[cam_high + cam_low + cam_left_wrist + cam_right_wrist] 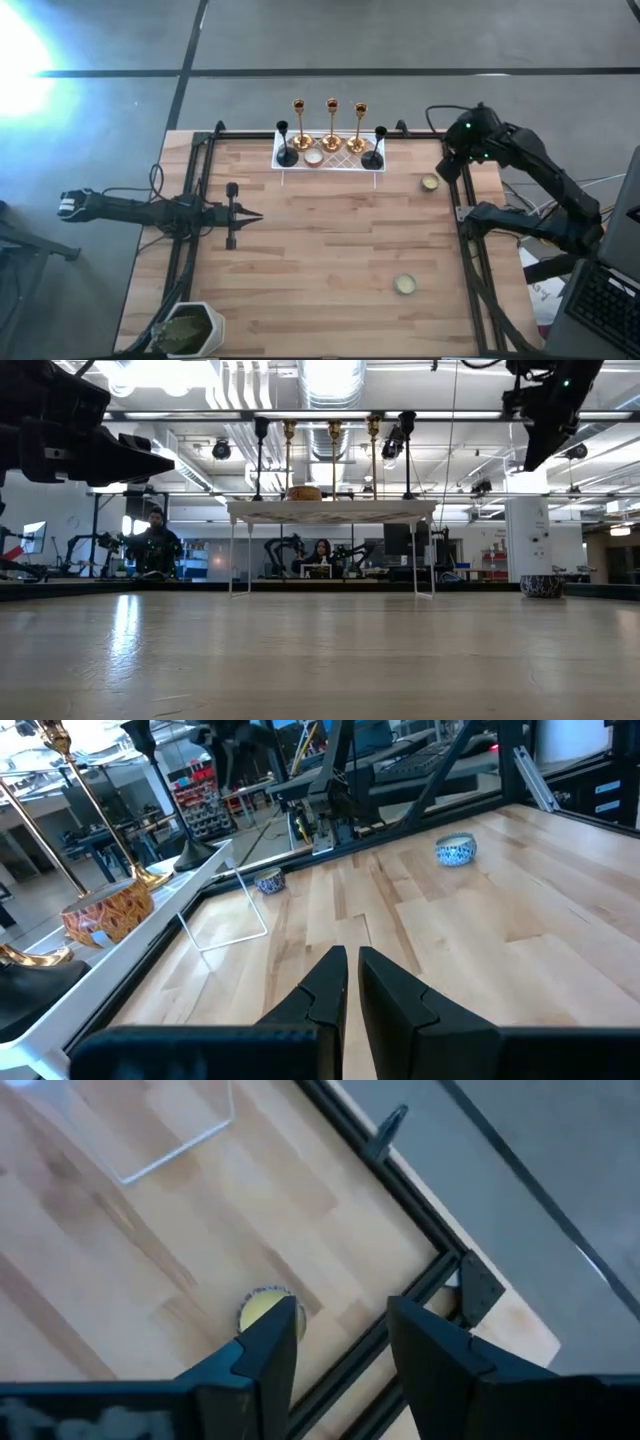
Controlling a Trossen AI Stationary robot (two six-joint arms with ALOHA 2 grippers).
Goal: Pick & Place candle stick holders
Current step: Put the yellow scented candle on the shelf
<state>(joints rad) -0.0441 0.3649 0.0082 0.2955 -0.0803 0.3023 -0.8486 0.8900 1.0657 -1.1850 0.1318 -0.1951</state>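
Note:
Three tall gold candle stick holders (331, 125), two black ones (287, 145) and one low cream cup (314, 157) stand on the white lattice tray (330, 165) at the table's far middle. Two more cups rest on the table, one near the far right (430, 182) and one at the near right (404, 284). My right gripper (345, 1320) is open and hangs above the far-right cup (262, 1305), touching nothing. My left gripper (250, 214) is shut and empty over the table's left half, pointing toward the right edge.
A white pot with a green plant (190, 328) stands at the near left corner. A black frame rail (465, 215) runs along the table's right side, close to the far-right cup. The tray stands on thin wire legs (233, 555). People sit in the room behind.

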